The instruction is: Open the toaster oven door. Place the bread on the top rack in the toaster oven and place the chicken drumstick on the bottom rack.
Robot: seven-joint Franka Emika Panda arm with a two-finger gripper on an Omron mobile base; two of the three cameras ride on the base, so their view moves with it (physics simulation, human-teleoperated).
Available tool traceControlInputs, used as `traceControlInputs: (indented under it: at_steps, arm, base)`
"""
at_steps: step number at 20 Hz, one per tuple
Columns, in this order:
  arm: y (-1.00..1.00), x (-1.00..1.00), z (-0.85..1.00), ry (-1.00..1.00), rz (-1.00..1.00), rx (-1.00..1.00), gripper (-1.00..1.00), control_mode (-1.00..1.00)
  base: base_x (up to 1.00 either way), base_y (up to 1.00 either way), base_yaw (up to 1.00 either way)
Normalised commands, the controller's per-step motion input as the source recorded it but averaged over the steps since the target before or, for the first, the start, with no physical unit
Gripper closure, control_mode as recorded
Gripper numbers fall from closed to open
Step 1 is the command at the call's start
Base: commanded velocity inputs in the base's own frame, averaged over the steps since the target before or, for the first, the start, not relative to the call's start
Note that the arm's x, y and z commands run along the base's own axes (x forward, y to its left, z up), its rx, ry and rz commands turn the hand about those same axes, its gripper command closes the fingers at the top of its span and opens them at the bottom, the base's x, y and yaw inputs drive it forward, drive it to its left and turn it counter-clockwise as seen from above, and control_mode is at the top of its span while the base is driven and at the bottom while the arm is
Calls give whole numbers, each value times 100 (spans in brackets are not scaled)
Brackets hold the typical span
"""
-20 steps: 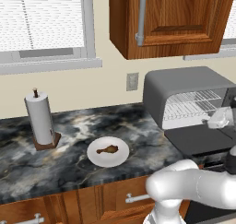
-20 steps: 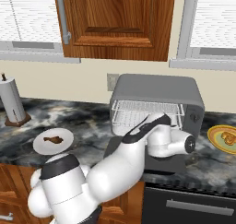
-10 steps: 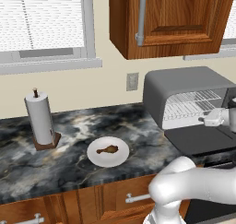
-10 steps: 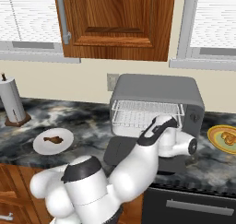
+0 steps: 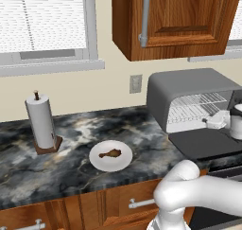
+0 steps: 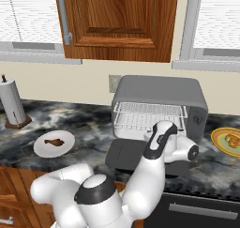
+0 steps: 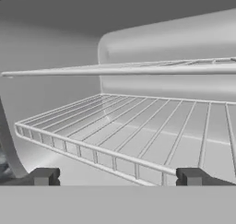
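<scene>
The toaster oven [image 5: 189,89] stands on the counter with its door [image 5: 204,144] folded down flat in front. My gripper [image 7: 118,177] is open just at the oven mouth, over the door, fingertips [image 7: 44,176] wide apart and nothing between them. The top rack [image 7: 120,71] runs across at eye level; the bottom rack [image 7: 133,138] spreads below it. Both racks are bare. From the left base view the gripper [image 5: 212,121] points into the oven. The chicken drumstick [image 5: 111,154] lies on a white plate [image 5: 97,162]. The bread [image 6: 231,140] sits on a yellow plate [image 6: 218,139] right of the oven.
A paper towel roll [image 5: 41,122] stands upright on its holder at the left of the dark marble counter [image 5: 71,129]. A wooden wall cabinet [image 5: 175,21] hangs above the oven. My own arm [image 6: 157,166] blocks part of the door in the right base view.
The hand has moved a little closer to the oven opening and the arm's elbow has swung round. The door, the plates and the food have not moved.
</scene>
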Motion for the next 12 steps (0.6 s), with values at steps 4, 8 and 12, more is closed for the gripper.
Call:
traceControlInputs:
  at_steps: [4, 8, 12]
  arm:
    - [6, 34, -1, 0, -11, 0, -100, -100]
    - [0, 36, -6, 0, -2, 0, -100, -100]
    - [0, 32, -11, 0, 0, 0, -100, -100]
  base:
    - [0, 0, 0]
    - [0, 0, 0]
    - [0, 0, 0]
